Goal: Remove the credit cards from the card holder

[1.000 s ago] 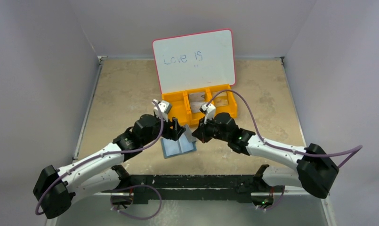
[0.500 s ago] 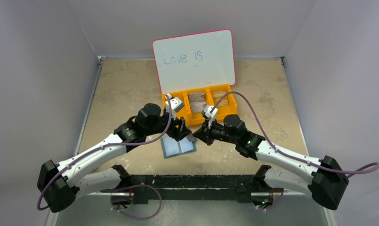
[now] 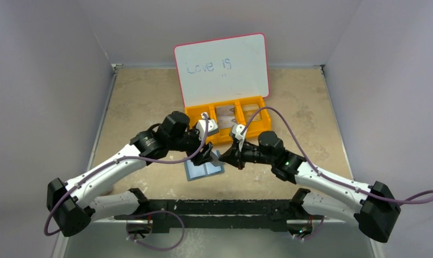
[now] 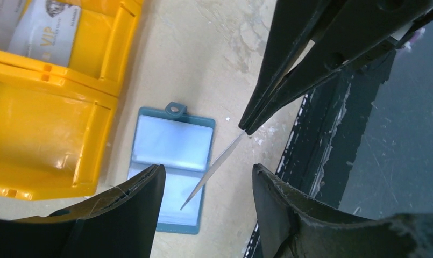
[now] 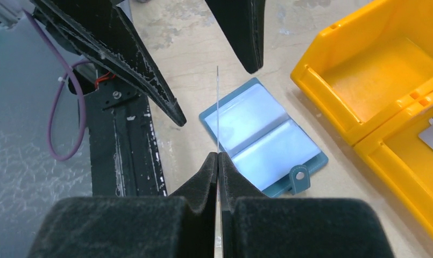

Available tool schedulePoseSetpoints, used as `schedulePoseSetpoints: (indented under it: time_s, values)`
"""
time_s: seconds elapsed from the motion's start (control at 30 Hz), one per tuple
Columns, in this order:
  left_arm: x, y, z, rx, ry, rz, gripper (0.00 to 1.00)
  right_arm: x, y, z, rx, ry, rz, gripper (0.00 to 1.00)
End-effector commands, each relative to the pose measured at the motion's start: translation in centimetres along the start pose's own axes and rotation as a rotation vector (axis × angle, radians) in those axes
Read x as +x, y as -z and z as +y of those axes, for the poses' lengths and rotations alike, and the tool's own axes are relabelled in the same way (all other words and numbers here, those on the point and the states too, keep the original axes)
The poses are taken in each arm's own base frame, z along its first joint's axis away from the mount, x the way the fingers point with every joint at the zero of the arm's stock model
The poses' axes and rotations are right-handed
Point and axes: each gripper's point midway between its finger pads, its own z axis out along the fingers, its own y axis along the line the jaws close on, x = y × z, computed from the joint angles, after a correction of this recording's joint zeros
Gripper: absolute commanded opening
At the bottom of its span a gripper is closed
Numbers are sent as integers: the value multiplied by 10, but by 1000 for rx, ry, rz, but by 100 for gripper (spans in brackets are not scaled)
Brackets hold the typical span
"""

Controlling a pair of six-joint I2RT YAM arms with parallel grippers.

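The card holder lies open flat on the table, its teal rim and pale blue pockets up. My right gripper is shut on one thin silver credit card, seen edge-on and held above the holder. My left gripper is open, one finger on each side of the card's free end, with neither pad touching it. Other credit cards lie in the orange bin.
The orange three-compartment bin stands just behind the holder. The pink-rimmed whiteboard leans against the back wall. A black rail runs along the table's near edge, close beside the holder.
My left arm has swung right, bringing its open fingers around the card that the right gripper holds. The right arm has drawn back a little. The left jaws have narrowed slightly.
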Motion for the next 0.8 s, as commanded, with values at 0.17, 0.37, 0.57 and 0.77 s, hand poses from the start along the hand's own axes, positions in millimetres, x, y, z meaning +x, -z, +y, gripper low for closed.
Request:
schedulePoseSetpoints:
  time_s: [0.17,0.37,0.57,0.77]
  values:
    - [-8,-4,-25,205,-104,47,39,-16,6,17,-90,63,-64,0]
    - [-8,-2,-24,197,-111,48,0,-15,6,13,-71,58,-65,0]
    - [-13,0,-22,175,-100,15,0,-22,7,11,-40,-2,-53,27]
    - [-11,1,-29,208,-74,16,0,-44,17,7,20,5,-134,56]
